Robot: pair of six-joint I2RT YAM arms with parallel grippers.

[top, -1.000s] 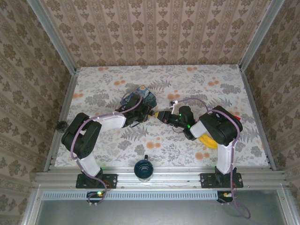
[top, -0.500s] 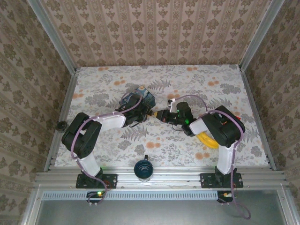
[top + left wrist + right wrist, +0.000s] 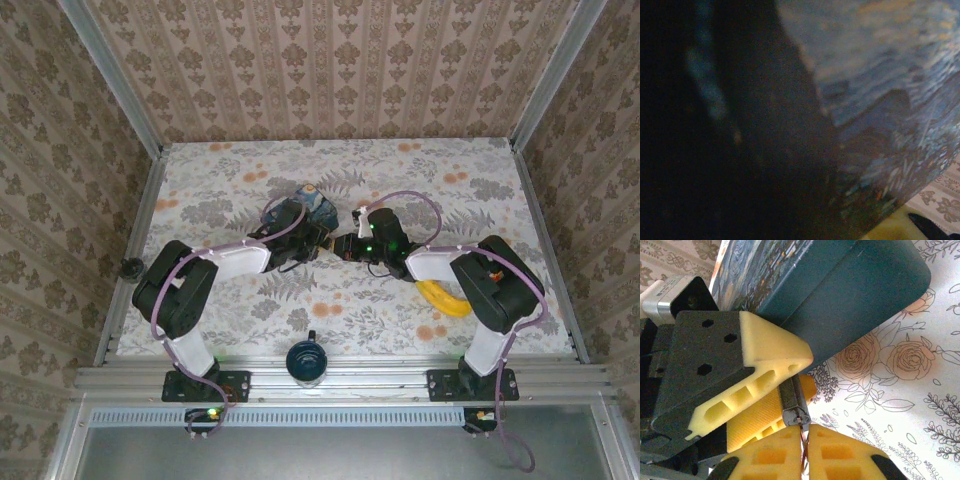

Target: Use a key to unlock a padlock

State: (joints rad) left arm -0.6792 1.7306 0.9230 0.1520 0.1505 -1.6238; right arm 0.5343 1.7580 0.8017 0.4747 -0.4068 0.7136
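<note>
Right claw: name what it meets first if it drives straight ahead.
Most likely the padlock, just past the key it grips, pinched in the left claw; blue box beyond.

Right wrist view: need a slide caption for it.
Right gripper holds a thin key to the black padlock clamped in the left gripper, beside a blue box.

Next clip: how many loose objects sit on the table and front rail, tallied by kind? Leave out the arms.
black padlock: 1
key: 1
blue painted box: 1
yellow curved object: 1
dark mug: 1
red object, mostly hidden by the right arm: 1
Total: 6
</note>
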